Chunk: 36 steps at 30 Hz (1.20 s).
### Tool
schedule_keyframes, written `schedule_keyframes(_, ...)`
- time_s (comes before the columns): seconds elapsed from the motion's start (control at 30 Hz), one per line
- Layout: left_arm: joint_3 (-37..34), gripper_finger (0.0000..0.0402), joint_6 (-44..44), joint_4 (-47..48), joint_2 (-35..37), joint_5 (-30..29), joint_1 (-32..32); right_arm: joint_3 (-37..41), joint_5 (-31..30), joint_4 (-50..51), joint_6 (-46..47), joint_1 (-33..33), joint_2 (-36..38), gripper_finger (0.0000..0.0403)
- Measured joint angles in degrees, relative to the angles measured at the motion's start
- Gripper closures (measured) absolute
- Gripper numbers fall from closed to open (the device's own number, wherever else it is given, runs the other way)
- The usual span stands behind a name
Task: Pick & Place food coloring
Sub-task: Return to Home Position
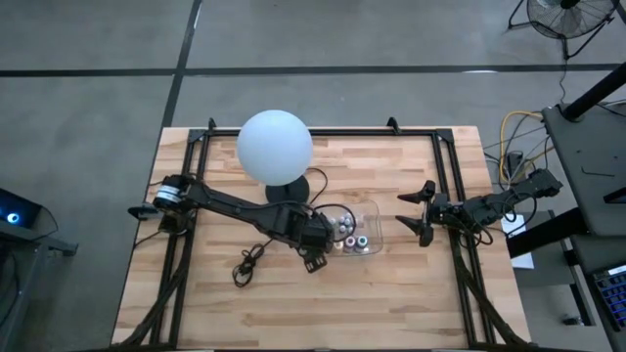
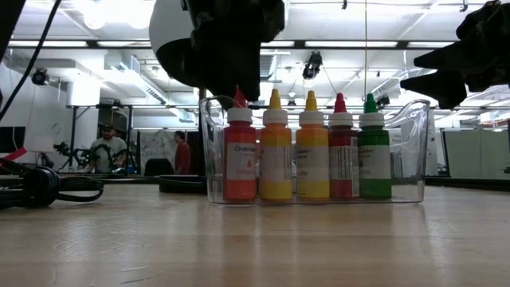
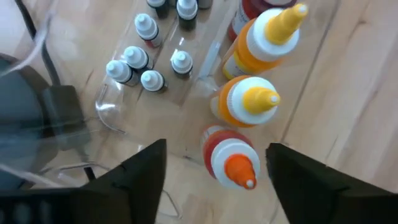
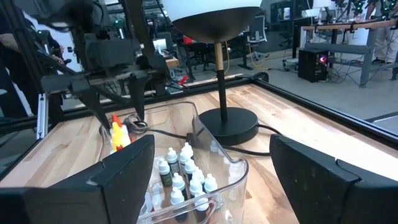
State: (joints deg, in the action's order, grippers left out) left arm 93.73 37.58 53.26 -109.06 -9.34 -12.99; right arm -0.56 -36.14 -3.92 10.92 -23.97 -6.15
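food coloring (image 2: 312, 151): upright inside clear tray (image 1: 376, 211)
left gripper (image 3: 216, 152): spread wide, empty, above orange bottle (image 3: 233, 163)
right gripper (image 1: 422, 212): spread wide, empty, beside clear tray

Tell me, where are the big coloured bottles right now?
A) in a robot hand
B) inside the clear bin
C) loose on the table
B: the big bottles stand in a row inside the clear bin; the left hand hovers open above them, the right hand open beside the bin.

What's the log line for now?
left gripper: open, over large orange bottle | right gripper: open, beside clear plastic bin | contents: five large bottles, small white-capped dropper bottles
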Motion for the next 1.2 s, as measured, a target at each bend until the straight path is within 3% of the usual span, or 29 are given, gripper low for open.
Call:
schedule_keyframes(0.17, 0.00, 0.0104, 0.26, 0.66, 1.40, -0.06, 0.00, 0.00, 0.02, 0.02, 0.00, 0.04, 0.02, 0.0100)
schedule_keyframes(0.3, -0.04, 0.0079, -1.71, 0.30, 2.63, 3.01, -0.01, -0.02, 0.00, 0.00, 0.00, 0.04, 0.04, 0.0103)
schedule_keyframes(0.6, -0.35, 0.0077, -6.48, 1.33, 6.81, 3.24, -1.11, -0.02, 0.02, 0.02, 0.00, 0.02, 0.04, 0.0096)
schedule_keyframes(0.77, -2.26, 0.0077, -3.52, 2.92, 10.20, 1.74, -1.48, -0.02, 0.00, 0.02, 0.00, 0.02, 0.08, 0.0092)
schedule_keyframes(0.87, -5.18, 0.0077, 0.46, 2.94, 13.06, 1.75, -2.50, -0.02, 0.01, 0.02, 0.00, 0.02, 0.01, 0.0094)
schedule_keyframes(1.2, -20.65, 0.0077, -9.37, -4.77, 26.37, 2.81, -7.48, -0.01, 0.02, 0.02, 0.00, 0.02, 0.04, 0.0104)
